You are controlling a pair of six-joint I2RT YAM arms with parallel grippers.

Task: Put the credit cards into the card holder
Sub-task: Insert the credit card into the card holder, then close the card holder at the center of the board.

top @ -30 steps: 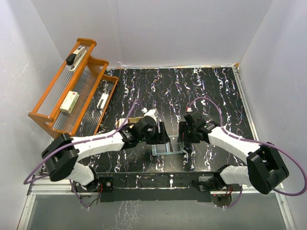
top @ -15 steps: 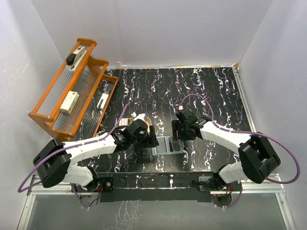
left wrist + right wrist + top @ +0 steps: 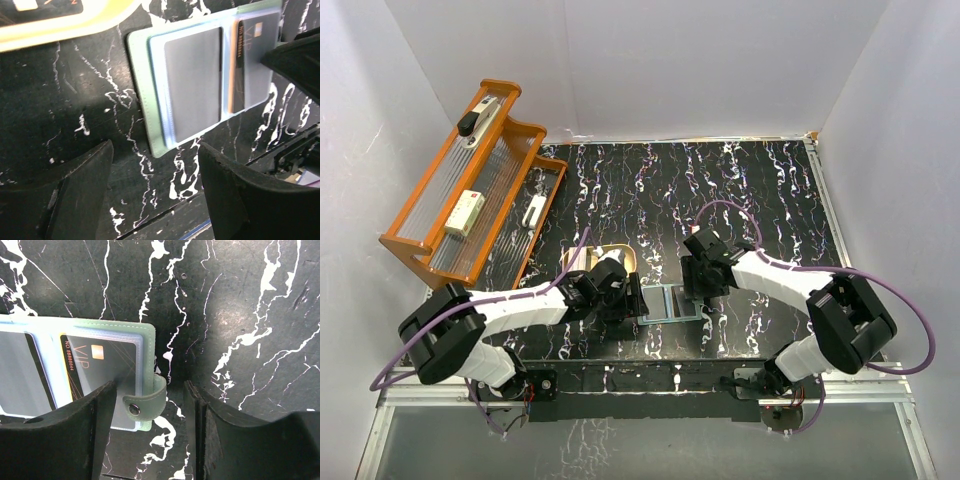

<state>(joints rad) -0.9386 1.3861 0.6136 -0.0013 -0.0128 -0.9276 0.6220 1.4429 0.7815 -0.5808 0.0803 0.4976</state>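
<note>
At centre, card holder (image 3: 146, 347) open, black card (image 3: 100, 372) inside

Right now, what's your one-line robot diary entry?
card holder open | black card in slot | left fingers open | right fingers open, by tab

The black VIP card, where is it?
The black VIP card sits inside the open card holder, just left of its snap tab, in the right wrist view.

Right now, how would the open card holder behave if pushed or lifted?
Probably slides, not tips: the card holder lies open, flat on the table. Lifted by one edge, it likely flops at its fold. The curled snap tab suggests soft material.
</note>
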